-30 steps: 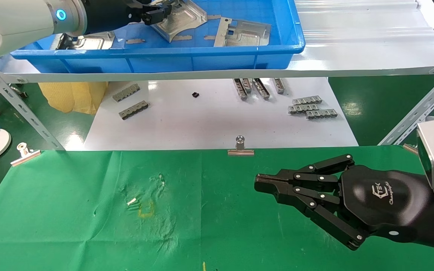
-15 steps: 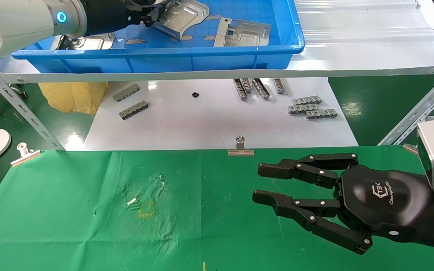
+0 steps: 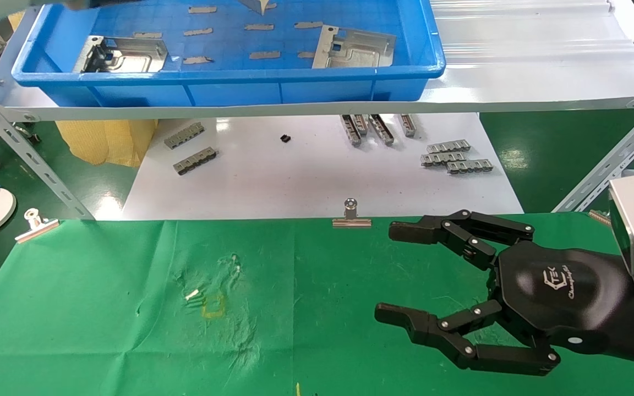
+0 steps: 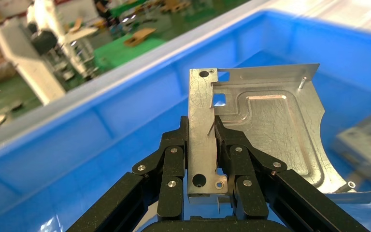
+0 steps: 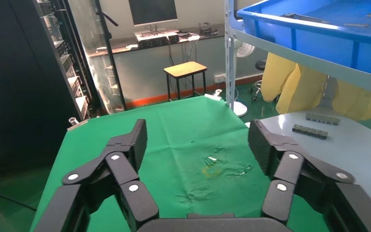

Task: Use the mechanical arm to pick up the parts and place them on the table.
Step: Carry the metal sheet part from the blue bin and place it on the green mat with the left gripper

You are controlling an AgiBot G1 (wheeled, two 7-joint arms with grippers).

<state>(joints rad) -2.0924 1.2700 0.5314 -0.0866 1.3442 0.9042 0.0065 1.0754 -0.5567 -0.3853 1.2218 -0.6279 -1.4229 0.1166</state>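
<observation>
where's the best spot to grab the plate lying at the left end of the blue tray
Judging by the head view, take the plate by its long far edge, coming down from above: it lies flat on the tray floor, its left end is close to the tray wall, and the raised bent rim gives fingers something to pinch. The left end effector already grips another plate by such a flange.

The blue tray (image 3: 229,82) is walled on all sides, so it can be entered only from above. Below it, the green desk (image 3: 102,330) is overhung at its right by the spread right claw (image 3: 391,275).
</observation>
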